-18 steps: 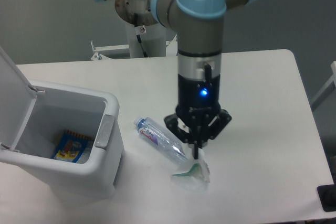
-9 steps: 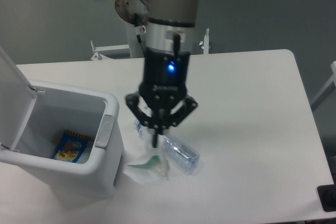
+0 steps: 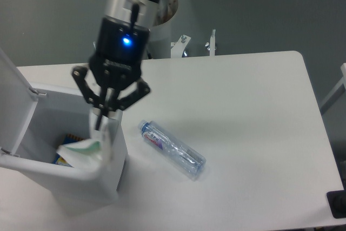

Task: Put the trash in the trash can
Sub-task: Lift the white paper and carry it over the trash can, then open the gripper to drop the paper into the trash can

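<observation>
White crumpled paper-like wrapper with green streak (image 3: 82, 152) hangs from my black two-finger gripper (image 3: 99, 125), fingers pinched together on its top edge. Wrapper sits over open white boxy plastic trash can (image 3: 111, 174) directly below me, lid (image 3: 12, 98) raised at my left. Clear crushed plastic water bottle with blue-red label (image 3: 172, 149) lies on white table (image 3: 254, 133), right of me, apart.
</observation>
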You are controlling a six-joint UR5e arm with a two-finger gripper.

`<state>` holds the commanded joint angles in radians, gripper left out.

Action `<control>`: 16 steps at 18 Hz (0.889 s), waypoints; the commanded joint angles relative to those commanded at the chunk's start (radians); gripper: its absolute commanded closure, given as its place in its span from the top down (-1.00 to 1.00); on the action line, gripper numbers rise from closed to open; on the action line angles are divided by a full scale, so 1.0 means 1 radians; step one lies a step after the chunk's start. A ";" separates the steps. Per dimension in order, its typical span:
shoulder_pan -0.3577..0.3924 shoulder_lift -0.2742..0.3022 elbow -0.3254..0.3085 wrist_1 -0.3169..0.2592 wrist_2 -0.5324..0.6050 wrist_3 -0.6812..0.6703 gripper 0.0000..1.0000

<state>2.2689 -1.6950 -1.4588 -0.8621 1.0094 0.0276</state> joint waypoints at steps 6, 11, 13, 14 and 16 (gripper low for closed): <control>-0.028 -0.005 -0.029 0.009 0.000 0.026 -0.33; -0.026 -0.009 -0.029 0.008 0.005 0.034 1.00; -0.014 -0.011 -0.026 0.008 0.006 0.034 1.00; -0.003 -0.012 -0.023 0.008 0.006 0.034 1.00; 0.032 -0.020 -0.018 0.011 0.008 0.034 1.00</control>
<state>2.3008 -1.7149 -1.4772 -0.8514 1.0170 0.0613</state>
